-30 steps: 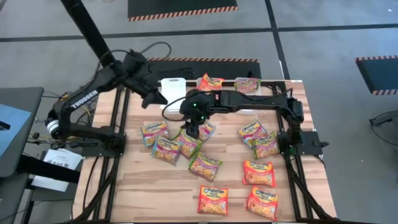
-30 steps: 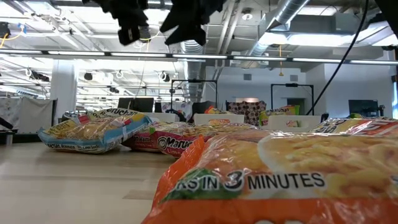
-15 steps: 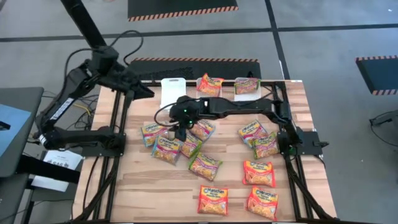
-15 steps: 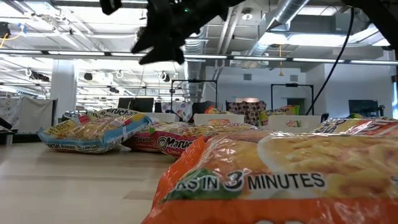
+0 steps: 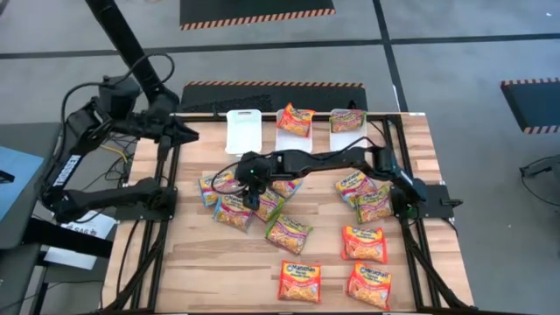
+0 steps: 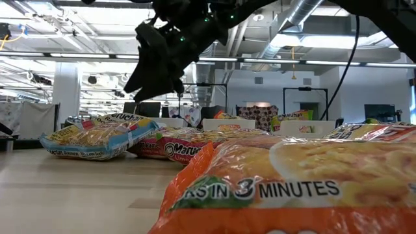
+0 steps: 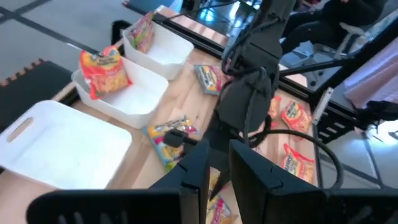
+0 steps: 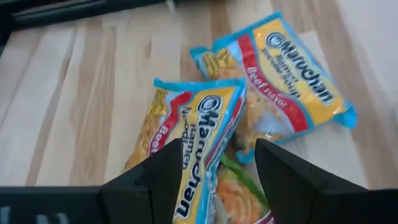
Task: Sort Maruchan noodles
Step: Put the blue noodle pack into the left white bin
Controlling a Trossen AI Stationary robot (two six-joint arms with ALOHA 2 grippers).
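R end effector [image 5: 246, 194] reached out over the middle-left of the counter [image 5: 192, 262], fingers part open, nothing gripped. In the R wrist view its two dark fingers [image 8: 166, 171] straddle a blue-edged beef packet [image 8: 189, 146], which lies partly over a second blue-edged beef packet [image 8: 283, 93]; whether the fingers touch the packet cannot be told. A green-edged packet [image 8: 233, 183] shows under both.

L end effector [image 5: 181, 133] raised at the rear-left corner of the counter, off to the side of the trays; fingers [image 7: 249, 171] nearly together per L wrist view, nothing visibly held.

Maruchan noodles [image 5: 289, 233]: loose packets scattered across the counter. Cluster at middle-left under the R arm, approx 5 pcs overlapping. One blue-edged and one green-edged packet [image 5: 365, 196] at the R side, touching. Three orange-red packets [image 5: 299, 282] along the front, apart from one another.

Three white trays in a row at the rear edge: left tray [image 5: 231, 140] bare, middle tray [image 5: 282, 140] w/ one orange-red packet [image 5: 297, 120], right tray [image 5: 337, 138] w/ one green-yellow packet [image 5: 348, 120]
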